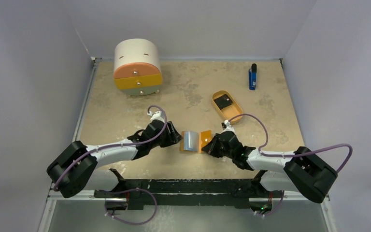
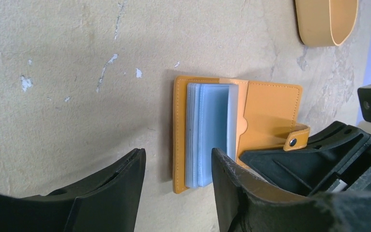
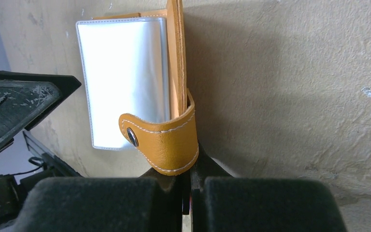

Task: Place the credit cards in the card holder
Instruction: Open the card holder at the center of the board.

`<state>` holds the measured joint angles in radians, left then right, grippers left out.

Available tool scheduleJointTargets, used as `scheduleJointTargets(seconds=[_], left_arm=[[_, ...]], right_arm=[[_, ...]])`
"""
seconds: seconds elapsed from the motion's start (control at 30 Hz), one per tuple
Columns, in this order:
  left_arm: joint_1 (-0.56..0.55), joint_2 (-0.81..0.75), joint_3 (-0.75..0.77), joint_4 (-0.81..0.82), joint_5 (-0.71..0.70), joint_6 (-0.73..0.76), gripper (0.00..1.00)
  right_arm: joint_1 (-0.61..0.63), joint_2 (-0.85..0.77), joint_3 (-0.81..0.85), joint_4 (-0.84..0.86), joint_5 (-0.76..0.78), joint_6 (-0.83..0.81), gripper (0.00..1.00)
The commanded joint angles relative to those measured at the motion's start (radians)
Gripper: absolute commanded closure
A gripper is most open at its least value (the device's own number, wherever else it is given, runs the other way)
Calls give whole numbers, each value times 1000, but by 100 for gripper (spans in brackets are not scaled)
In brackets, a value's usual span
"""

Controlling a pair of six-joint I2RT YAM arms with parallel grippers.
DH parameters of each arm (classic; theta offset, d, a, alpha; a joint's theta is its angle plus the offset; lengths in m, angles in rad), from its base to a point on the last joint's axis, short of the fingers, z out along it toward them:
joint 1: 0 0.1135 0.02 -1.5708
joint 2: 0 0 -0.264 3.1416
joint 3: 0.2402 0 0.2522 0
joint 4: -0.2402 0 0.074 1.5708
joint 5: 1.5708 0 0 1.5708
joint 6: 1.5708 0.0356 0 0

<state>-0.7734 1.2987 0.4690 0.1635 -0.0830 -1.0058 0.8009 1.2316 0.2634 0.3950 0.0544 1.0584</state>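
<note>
Card holder (image 1: 195,141): small, flat, orange-tan with white stitching, lying open on the desk (image 1: 125,111) near the front edge, right between the two arms.
Pockets (image 2: 207,135): a stack of clear grey-blue sleeves in the middle of the card holder, shiny and almost white in the right wrist view.
Strap (image 3: 169,137): short orange tab with a silver snap (image 3: 132,137), curling around the edge of one cover.
Right fingers (image 3: 101,198): closed tight, pinching the cover of the card holder at the strap end.
Left fingers (image 2: 121,183): apart, holding nothing, low over the desk on the other side of the card holder; one finger just in front of the pockets, touching or not hard to tell.
Credit card (image 1: 223,101): thin, black, with a tiny white mark, lying inside the tray.
Tray (image 1: 232,116): tan, oval, further back and to the right of the card holder, well apart from it.
Drawer box (image 1: 137,67): round, cream on top, with orange, yellow and pale drawers, at the back left.
Stick (image 1: 252,77): blue and black, at the back right, near the wall.
</note>
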Motion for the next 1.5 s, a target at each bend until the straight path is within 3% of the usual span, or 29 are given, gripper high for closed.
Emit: scheduleJointTargets(seconds=[0.0,0.27,0.53,0.73,0.9,1.03,1.27,1.37,1.47], left_arm=[[3,14,3,91,39,19,47],[3,94,1,146,77,20,46],[5,77,-4,108,37,33,44],[5,171,-40,272,166,-23,44],[5,197,-59,360,216,-55,44],[5,176,-45,301,189,-26,44],[5,180,-41,262,157,-10,44],[5,169,-40,239,137,-3,44],[4,145,-35,209,119,8,44]], right_arm=[[-28,32,-70,122,-50,48,100],[-71,98,-154,254,-101,78,100],[-89,123,-193,308,-121,85,100],[-88,149,-191,346,-140,85,100],[-91,156,-179,257,-113,100,100],[-92,161,-186,149,-64,142,100],[-92,203,-198,146,-60,153,99],[-90,172,-202,157,-57,114,65],[-88,51,-163,36,-12,79,48]])
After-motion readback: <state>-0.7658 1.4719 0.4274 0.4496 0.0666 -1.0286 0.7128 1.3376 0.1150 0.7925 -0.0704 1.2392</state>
